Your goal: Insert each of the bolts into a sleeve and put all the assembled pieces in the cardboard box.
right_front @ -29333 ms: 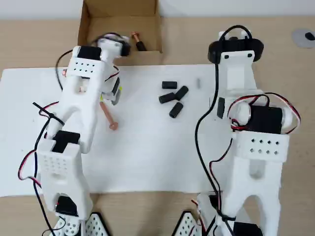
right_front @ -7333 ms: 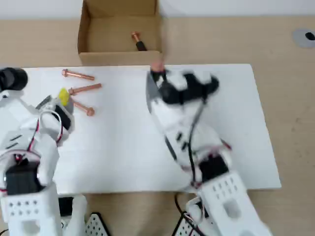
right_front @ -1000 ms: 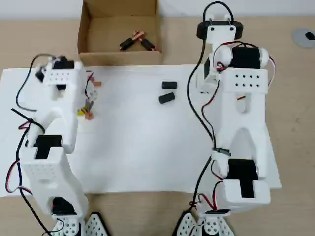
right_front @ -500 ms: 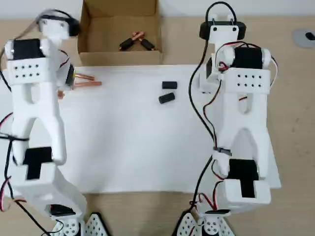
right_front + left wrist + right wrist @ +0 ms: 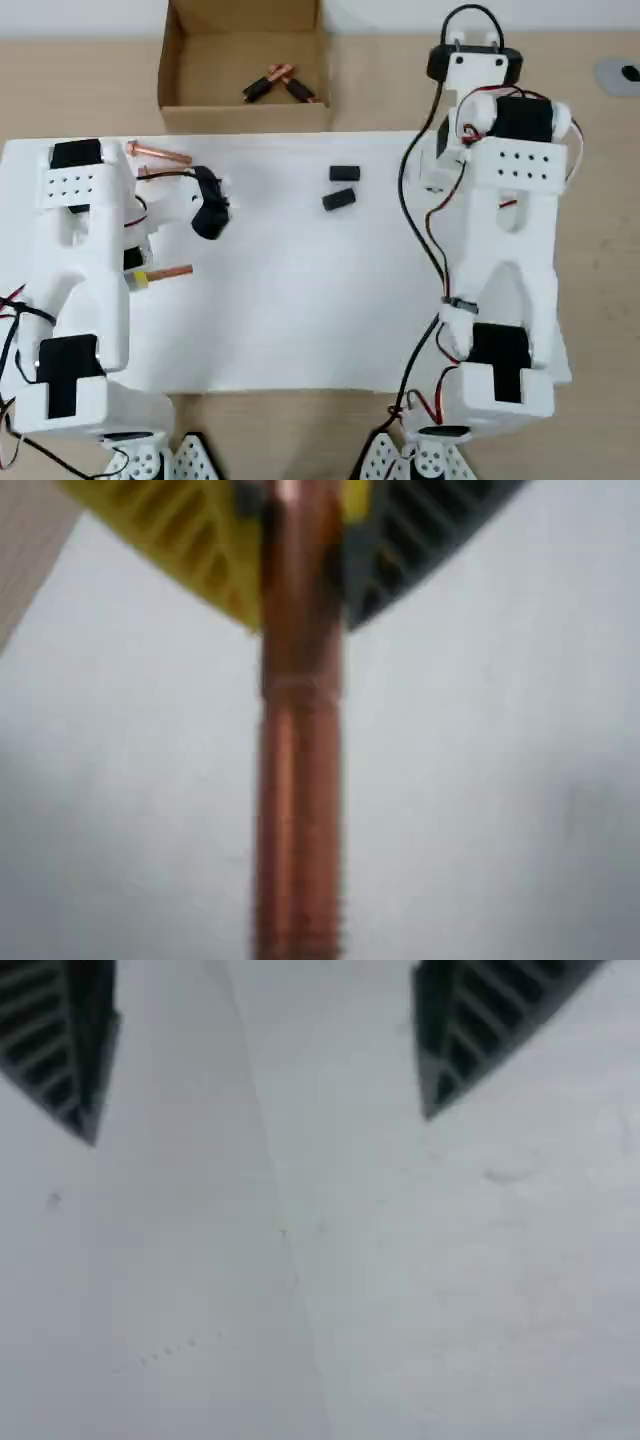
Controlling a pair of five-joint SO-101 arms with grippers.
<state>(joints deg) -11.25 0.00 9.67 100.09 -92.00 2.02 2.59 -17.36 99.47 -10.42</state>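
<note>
White printed arms (image 5: 510, 225), black servos (image 5: 497, 350), red-black cables (image 5: 402, 180).

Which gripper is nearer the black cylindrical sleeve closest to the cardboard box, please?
Right. The right gripper is near the black sleeve; the left gripper holds a copper bolt farther off.

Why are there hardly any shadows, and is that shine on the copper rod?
High view: soft, even light, so the arms leave only faint shadows on the white sheet. Left wrist view: a pale streak runs along the bolt in the left gripper. Right wrist view: no glare on the sheet under the open right gripper, just a crease.
</note>
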